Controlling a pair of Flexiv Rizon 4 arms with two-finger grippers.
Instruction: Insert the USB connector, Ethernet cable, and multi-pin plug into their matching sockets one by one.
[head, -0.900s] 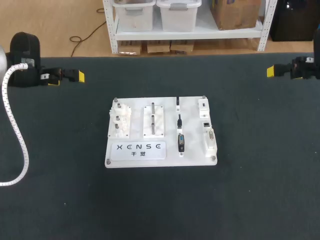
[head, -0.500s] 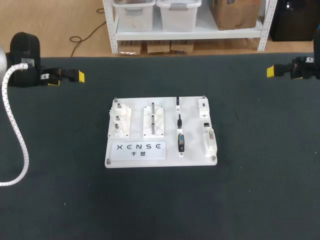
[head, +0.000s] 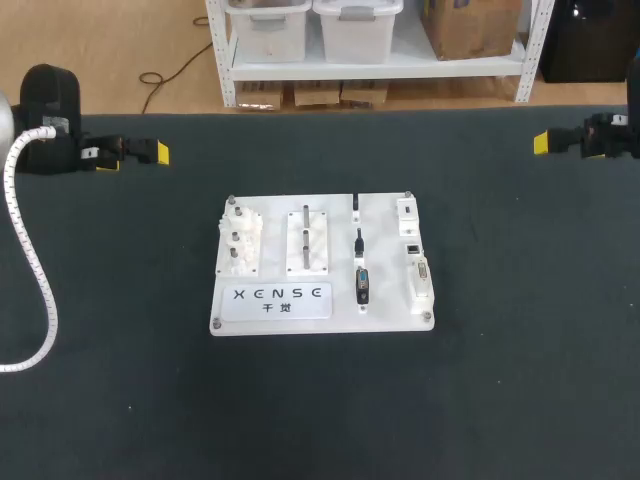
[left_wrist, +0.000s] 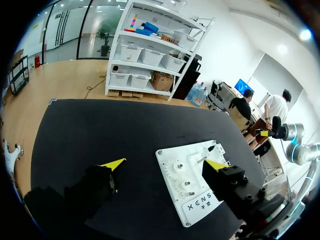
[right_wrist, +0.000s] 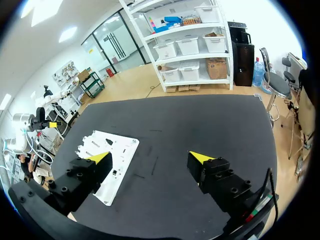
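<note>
A white board (head: 385, 300) lies flat in the middle of the dark worktop (head: 500, 390). On it three plugs lie in a row, each with its long side running from near to far. Nearest is the multi-pin plug (head: 362, 285), then the Ethernet cable (head: 358, 241), then the USB connector (head: 355, 205). Their sockets (head: 421, 277) sit just to the right. Far back at the worktop's corners, the left fingers (head: 158, 153) and the right fingers (head: 541, 143) are spread wide and hold nothing.
</note>
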